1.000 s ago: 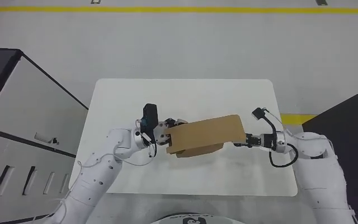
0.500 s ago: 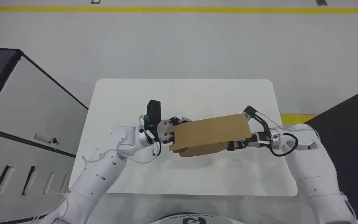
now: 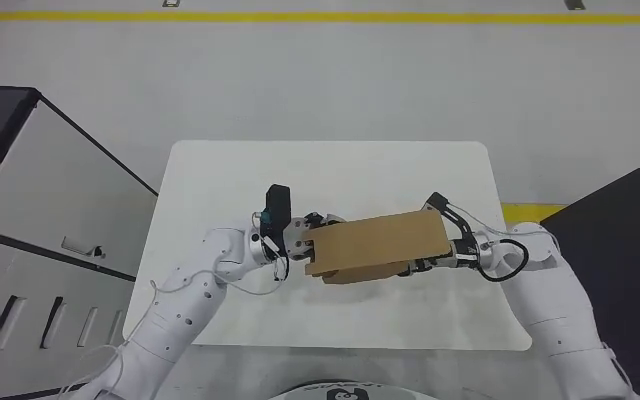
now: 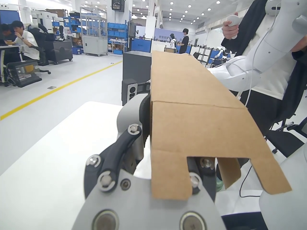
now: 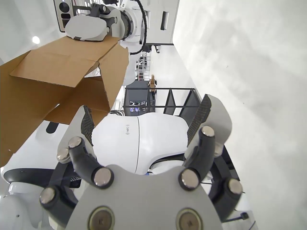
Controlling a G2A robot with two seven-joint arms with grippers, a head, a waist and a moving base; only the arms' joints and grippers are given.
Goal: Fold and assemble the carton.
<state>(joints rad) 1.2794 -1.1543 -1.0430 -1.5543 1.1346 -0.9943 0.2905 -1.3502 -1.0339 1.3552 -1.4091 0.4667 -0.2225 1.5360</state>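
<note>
Carton (image 3: 375, 247) over the middle of the table (image 3: 330, 165), lying crosswise left to right, left pincer (image 3: 303, 245) clamped on its left end, right pincer (image 5: 145, 106) at its right end on the near side, fingers (image 5: 205, 113) apart, cabinet (image 3: 60, 190) left of the table, floor line (image 3: 320, 16) behind it.

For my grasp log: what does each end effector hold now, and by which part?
The left end effector is shut on the carton, clamping a wall at one end. The right end effector, open at the other end, holds nothing.
</note>
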